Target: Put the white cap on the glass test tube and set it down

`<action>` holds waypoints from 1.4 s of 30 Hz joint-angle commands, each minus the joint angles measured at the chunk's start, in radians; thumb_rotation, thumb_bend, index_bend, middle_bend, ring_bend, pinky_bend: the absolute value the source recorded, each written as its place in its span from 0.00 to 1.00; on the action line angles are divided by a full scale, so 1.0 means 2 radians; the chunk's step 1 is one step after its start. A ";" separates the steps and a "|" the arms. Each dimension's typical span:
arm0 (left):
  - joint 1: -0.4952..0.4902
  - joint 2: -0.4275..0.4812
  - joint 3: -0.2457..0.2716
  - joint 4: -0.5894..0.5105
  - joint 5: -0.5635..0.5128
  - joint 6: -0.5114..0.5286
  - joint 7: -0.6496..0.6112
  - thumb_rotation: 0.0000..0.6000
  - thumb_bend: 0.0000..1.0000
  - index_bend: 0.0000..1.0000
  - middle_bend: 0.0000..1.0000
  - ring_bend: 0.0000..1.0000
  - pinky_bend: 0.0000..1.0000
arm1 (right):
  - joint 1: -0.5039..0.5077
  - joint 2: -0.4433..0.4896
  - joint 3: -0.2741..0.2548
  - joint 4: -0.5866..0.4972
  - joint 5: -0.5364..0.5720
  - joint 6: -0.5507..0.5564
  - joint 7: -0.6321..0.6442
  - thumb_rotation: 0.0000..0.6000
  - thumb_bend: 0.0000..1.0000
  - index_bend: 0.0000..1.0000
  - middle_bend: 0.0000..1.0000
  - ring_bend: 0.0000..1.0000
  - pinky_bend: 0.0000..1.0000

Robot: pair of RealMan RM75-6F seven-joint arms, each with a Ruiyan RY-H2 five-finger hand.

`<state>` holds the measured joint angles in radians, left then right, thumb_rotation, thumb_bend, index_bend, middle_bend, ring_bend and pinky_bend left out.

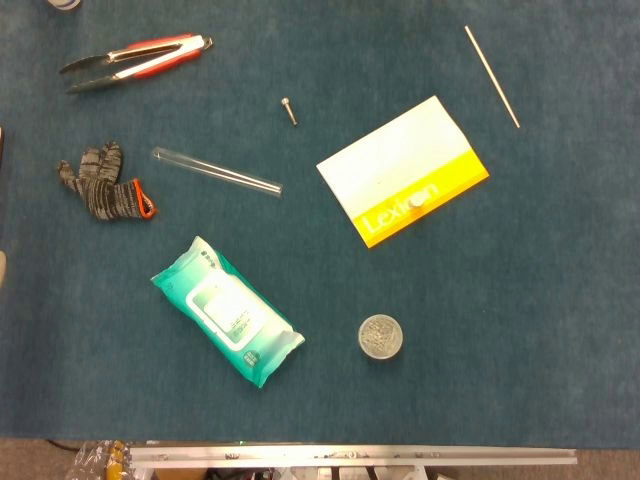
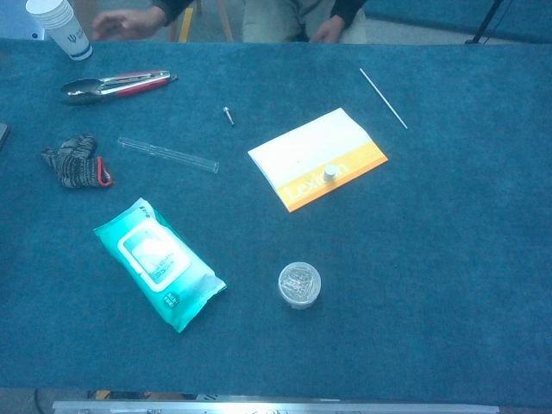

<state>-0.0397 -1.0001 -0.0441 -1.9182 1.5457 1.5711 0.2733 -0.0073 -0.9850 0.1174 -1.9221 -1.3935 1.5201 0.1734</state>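
While neither robot hand shows in the head view or the chest view, so that nothing can be said of how the fingers lie and no place can be given relative to them, the task's things lie in plain sight on the dark blue, felt-like table cover [image 1: 560,300]. A slim, clear glass test tube [image 1: 216,171] lies flat on its side, uncapped, slanting from upper left to lower right in the head view. Well apart from it to the right, the small round white cap [image 1: 417,200] sits on the orange band of a flat white-and-orange box [image 1: 402,171] with rectangular faces. Between tube and box, further up the cloth, lies a small metal screw [image 1: 289,110]. Left of the tube rests a crumpled knitted glove [image 1: 103,183] of grey and black yarn with an orange cuff edge. Above it lie shiny metal tongs [image 1: 135,58] with red handles. Below the tube is a soft teal pack of wet wipes [image 1: 226,311], and beside that a round clear container [image 1: 380,336] of paper clips. A thin pale rod [image 1: 491,76] lies near the far right, and a white paper cup [image 2: 60,28] stands at the far left corner.
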 commanded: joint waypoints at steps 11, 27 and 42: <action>-0.002 0.009 0.001 0.000 0.008 -0.003 -0.004 1.00 0.33 0.26 0.15 0.00 0.14 | -0.003 0.006 -0.002 -0.009 -0.010 0.005 0.003 1.00 0.33 0.46 0.24 0.06 0.18; -0.054 0.039 -0.003 -0.008 0.010 -0.086 -0.011 1.00 0.33 0.26 0.15 0.00 0.14 | 0.057 0.027 0.026 -0.058 -0.014 -0.057 -0.006 1.00 0.33 0.46 0.24 0.06 0.17; -0.165 0.016 -0.021 0.016 -0.013 -0.237 -0.053 1.00 0.33 0.27 0.16 0.00 0.14 | 0.115 0.026 0.041 -0.089 0.003 -0.115 -0.035 1.00 0.33 0.46 0.24 0.06 0.18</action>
<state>-0.3490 -0.9552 -0.0798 -1.8957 1.5264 1.1176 0.1662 0.2221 -0.9341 0.2010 -2.0990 -1.3857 1.2900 0.1046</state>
